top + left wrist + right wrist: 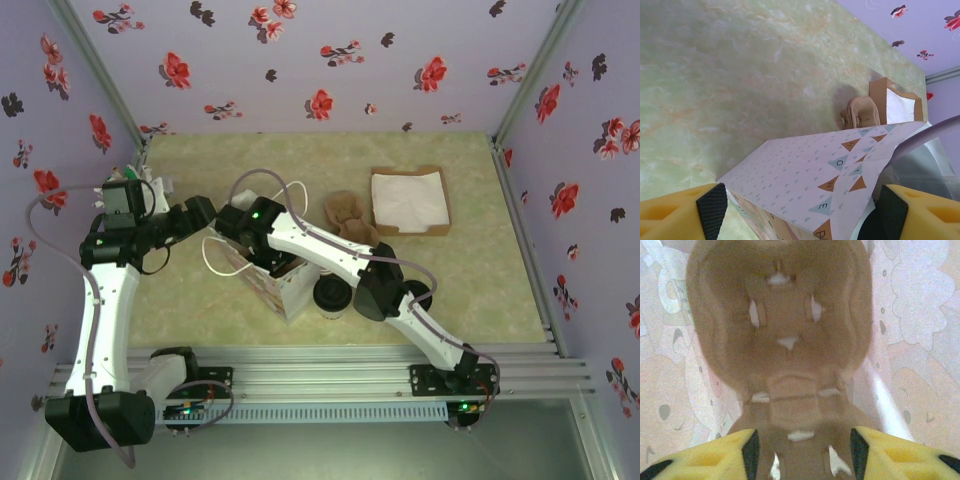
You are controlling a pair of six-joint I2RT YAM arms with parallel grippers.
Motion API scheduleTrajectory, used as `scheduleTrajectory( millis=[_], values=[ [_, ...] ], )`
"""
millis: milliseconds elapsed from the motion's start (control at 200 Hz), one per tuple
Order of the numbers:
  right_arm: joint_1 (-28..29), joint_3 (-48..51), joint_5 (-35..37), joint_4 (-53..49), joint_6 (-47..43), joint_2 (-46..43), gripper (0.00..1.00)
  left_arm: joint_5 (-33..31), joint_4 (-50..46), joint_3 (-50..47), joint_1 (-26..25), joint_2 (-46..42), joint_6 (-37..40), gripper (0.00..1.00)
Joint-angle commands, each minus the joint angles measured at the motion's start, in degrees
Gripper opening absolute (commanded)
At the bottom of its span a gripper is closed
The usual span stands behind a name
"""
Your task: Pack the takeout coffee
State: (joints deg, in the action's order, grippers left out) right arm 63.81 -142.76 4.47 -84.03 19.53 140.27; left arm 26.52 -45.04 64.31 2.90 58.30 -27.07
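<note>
Your bag [288,295] stands mid-surface [470,270], between the fingers of your left gripper [800,212]. Your right gripper [804,445] is down inside the bag, with a cup carrier [782,335] just ahead of it. Just right of the bag sits the takeout coffee [330,297] — behind that lies a second carrier [345,213], with the tray [412,231] to its right.

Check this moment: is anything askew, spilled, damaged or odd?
Nothing looks spilled or broken. The rim of the paper bag looks bent and wavy on its right side in the left wrist view. The takeout coffee stands lidded on the table beside the bag, not in it.
</note>
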Motion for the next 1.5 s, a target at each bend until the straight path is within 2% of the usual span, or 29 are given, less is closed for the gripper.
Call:
scheduleTrajectory(
  millis=[0,335,510,1040,1265,1495],
  values=[
    [0.4,-1.0,0.3,-0.8,1.0,-1.1,0.58,0.6,0.2,-0.3,-0.2,-1.3,-0.6,0.81],
    [0.4,-3.7,1.7,-1.9,1.5,-3.5,0.74,0.7,0.2,0.1,-0.2,-1.6,-0.9,0.82],
    [0.4,-3.9,1.7,-1.3,1.5,-5.5,0.8,0.7,0.1,0.3,-0.2,-1.8,-1.1,0.82],
    [0.4,-3.9,1.3,3.8,2.3,-12.0,0.9,0.8,-0.7,3.1,-0.1,-3.3,-1.5,0.84],
    [0.4,-3.8,-0.4,5.5,2.0,-14.4,0.99,0.9,-3.6,7.3,-0.1,-5.4,-0.9,0.9],
    [0.5,-3.5,-1.2,8.2,1.2,-18.0,0.99,0.9,-5.9,12.0,-0.1,-7.4,-1.3,0.99]
  ],
)
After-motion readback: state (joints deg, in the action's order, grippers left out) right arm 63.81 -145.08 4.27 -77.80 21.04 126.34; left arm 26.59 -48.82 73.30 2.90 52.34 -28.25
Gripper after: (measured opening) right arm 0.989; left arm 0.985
